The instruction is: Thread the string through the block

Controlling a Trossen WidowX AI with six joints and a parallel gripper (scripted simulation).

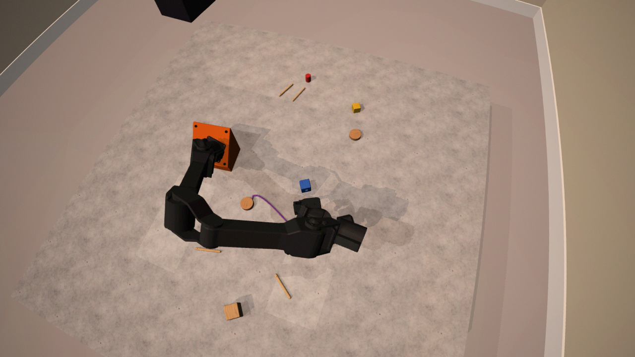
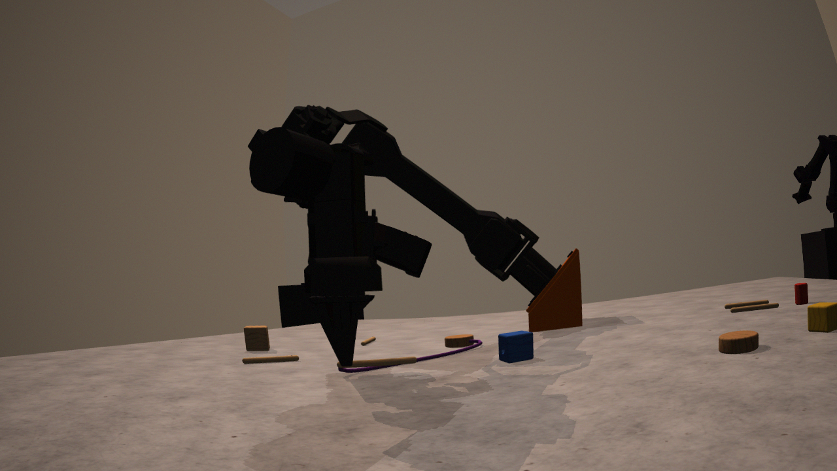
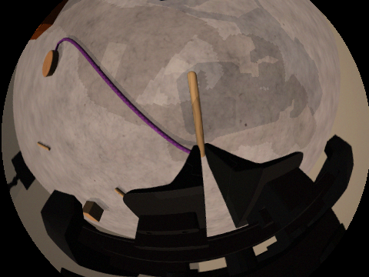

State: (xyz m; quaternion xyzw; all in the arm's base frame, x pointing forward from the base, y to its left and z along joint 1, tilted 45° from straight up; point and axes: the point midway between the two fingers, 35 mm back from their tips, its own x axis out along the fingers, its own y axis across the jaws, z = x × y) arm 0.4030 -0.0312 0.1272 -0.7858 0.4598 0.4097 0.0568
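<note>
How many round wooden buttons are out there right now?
2. The tethered button has the purple string; the loose button lies near the yellow cube. The arm might hide another.

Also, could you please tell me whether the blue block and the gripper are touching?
Apart: the top view shows bare table between the blue block and the gripper.

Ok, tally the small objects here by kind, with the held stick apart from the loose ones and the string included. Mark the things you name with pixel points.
Loose sticks [image 1: 285, 89] [image 1: 298, 93] [image 1: 207, 250] [image 1: 283, 286] [image 2: 270, 358] [image 2: 368, 341] [image 2: 746, 303] [image 2: 754, 307] [image 3: 44, 146] [image 3: 119, 191]: 4
Stick [image 2: 386, 362] [image 3: 196, 108] in the end effector [image 2: 346, 364] [image 3: 201, 148]: 1
Blocks [image 1: 304, 185] [image 1: 355, 107] [image 1: 231, 311] [image 2: 515, 347] [image 2: 822, 316] [image 2: 256, 338] [image 3: 93, 211]: 3
Round wooden buttons [image 1: 246, 203] [image 1: 354, 134] [image 2: 458, 341] [image 2: 738, 341] [image 3: 48, 63]: 2
Red cylinder [image 1: 308, 78] [image 2: 800, 294]: 1
Purple string [image 1: 271, 205] [image 2: 444, 353] [image 3: 115, 89]: 1
Total: 12
</note>
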